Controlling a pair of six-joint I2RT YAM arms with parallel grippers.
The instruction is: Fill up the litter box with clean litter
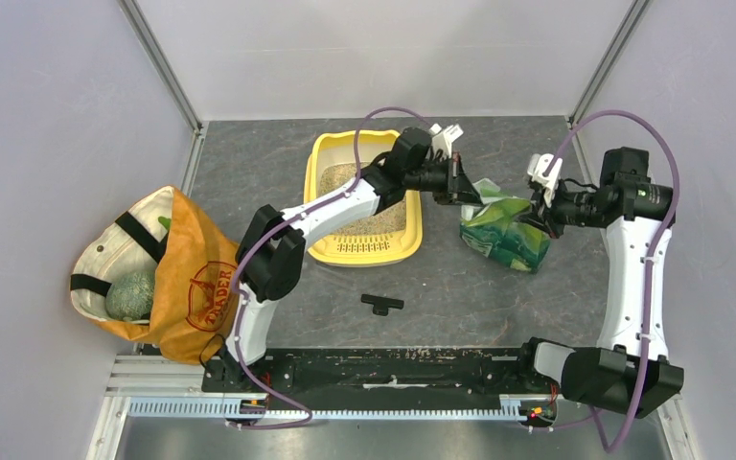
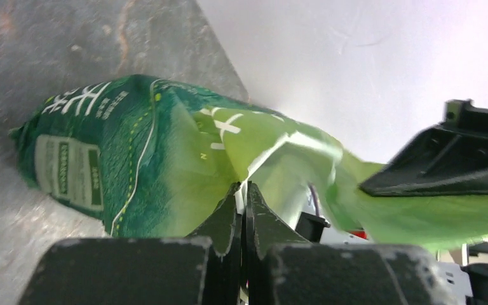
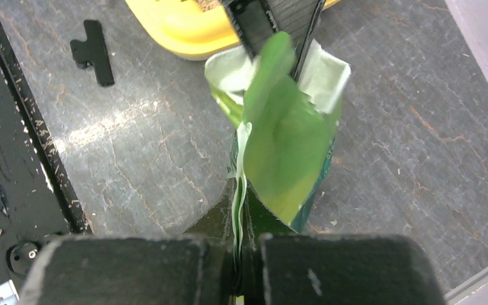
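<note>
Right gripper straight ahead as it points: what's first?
The right gripper is shut on the green bag, so that comes first; pushing on would crumple it, then probably reach the left gripper on the bag's far edge, litter box just beyond.

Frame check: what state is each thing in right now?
litter box: flat on the table, partly filled.
clean litter: spread over the box floor.
green bag: base on table, top pinched from both sides.
left gripper: shut on green bag.
right gripper: shut on green bag.
tote bag: open, slumped.
black clip: lying loose.
</note>
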